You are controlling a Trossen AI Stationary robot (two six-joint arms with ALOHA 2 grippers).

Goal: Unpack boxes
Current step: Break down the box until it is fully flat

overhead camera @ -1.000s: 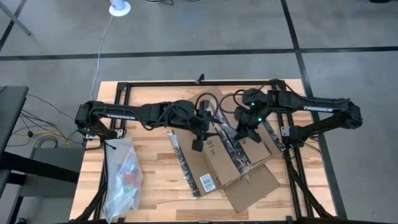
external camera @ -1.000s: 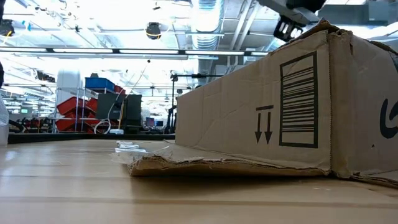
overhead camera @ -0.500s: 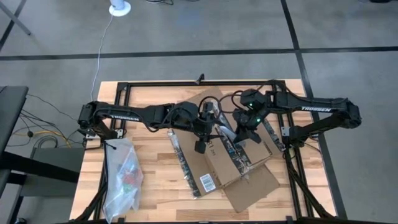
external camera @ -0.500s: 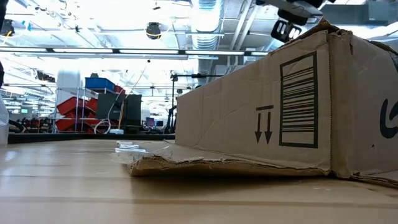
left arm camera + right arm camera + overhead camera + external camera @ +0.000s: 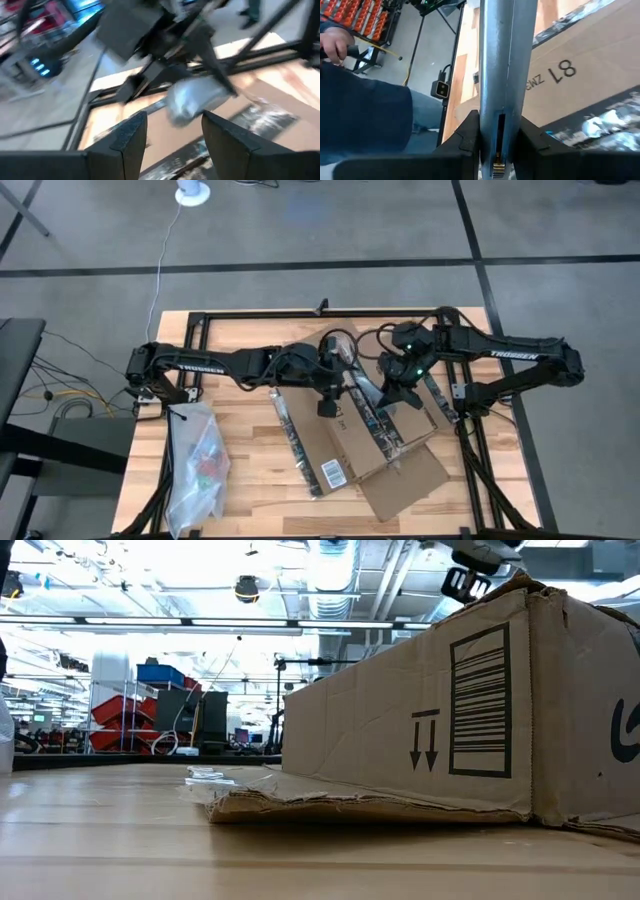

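Brown cardboard of the box is seen lying mid-table with flaps spread. A silvery utility knife is pinched in the right gripper above it. The left gripper is held open just beside. If the pinch loosens, the knife may be dropped before it is passed across.

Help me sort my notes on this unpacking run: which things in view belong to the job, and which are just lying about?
Job in hand:
cardboard box, flaps spread
right gripper above it, shut on a grey flat item
left gripper beside it, open

Lying about:
clear plastic bag at the table's left edge
a person beyond the table
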